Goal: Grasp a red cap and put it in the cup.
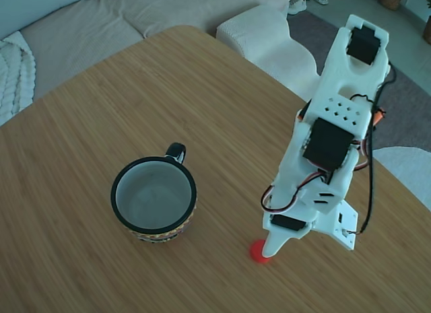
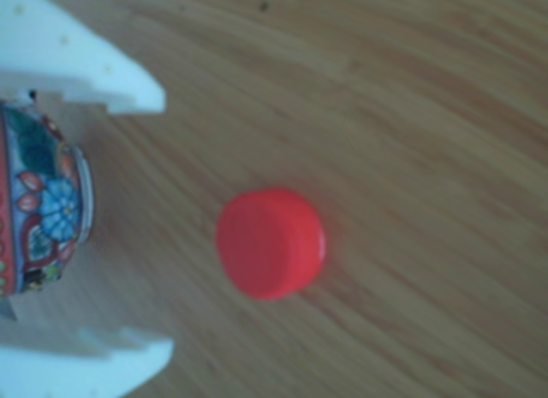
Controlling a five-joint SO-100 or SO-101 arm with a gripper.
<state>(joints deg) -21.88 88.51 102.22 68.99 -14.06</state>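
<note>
My gripper (image 1: 269, 249) points down at the wooden table (image 1: 81, 124) on the right side of the fixed view, its tip at the red cap (image 1: 258, 252), which lies flat on the wood near the front edge. In the other view my two white fingers (image 2: 103, 81) stand spread apart at the left, with the red cap (image 2: 271, 241) just beyond their tips, not pinched. The cup (image 1: 154, 199) stands upright to the left of the cap in the fixed view, apart from it, handle pointing far; its patterned side (image 2: 38, 214) shows between my fingers.
</note>
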